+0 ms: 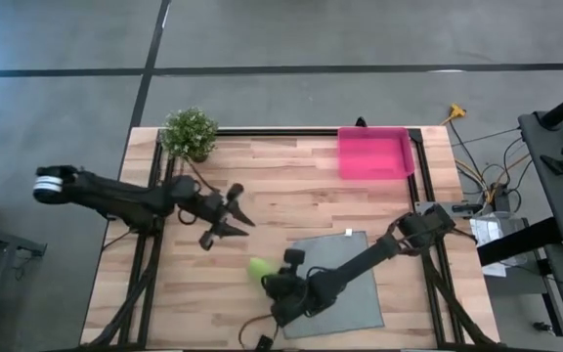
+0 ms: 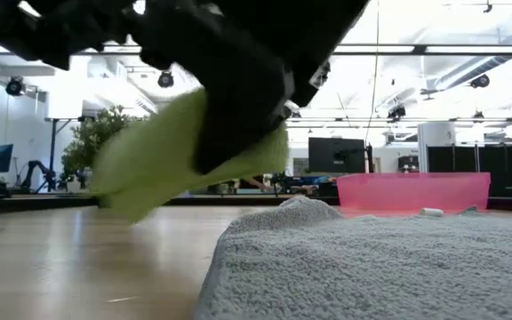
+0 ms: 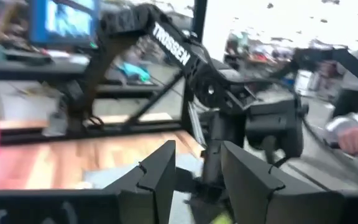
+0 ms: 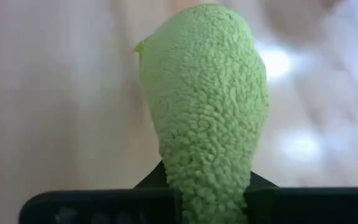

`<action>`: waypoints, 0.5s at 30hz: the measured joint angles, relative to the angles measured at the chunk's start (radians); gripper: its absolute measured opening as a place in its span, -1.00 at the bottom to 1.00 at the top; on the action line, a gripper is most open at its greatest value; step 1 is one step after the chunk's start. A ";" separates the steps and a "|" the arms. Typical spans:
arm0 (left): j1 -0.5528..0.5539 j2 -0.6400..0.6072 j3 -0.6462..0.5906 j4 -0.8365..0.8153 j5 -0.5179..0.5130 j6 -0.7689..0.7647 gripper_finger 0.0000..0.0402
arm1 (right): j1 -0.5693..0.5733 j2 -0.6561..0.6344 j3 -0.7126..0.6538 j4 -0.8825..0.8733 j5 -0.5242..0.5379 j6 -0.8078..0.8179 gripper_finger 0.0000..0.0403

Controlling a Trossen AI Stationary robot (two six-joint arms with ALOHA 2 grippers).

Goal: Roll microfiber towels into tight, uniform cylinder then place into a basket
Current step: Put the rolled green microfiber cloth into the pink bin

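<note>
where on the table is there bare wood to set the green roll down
Bare wood lies between the left gripper and the pink basket, and left of the green towel, held in the right gripper. The grey towel and right arm crowd the near right.

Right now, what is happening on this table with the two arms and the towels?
The right gripper is shut on the lime green towel, which is bunched up and lifted above the wooden table, near the front. The grey towel lies flat under the right arm. The left gripper is open and holds nothing, hovering over the middle left of the table. The pink basket at the far right corner has no towel in it yet.
</note>
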 joint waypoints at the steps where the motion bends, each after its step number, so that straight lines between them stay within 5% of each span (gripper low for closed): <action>1: -0.004 -0.030 -0.017 -0.002 -0.025 0.000 -0.43 | -0.011 -0.007 -0.001 -0.047 0.023 0.017 -0.94; 7: -0.027 -0.152 -0.155 0.032 -0.333 -0.018 -0.43 | -0.085 -0.094 -0.031 -0.175 0.103 0.037 -0.94; 15: -0.027 -0.107 -0.232 0.185 -0.332 -0.019 -0.43 | -0.248 -0.240 -0.127 -0.228 0.104 -0.028 -0.94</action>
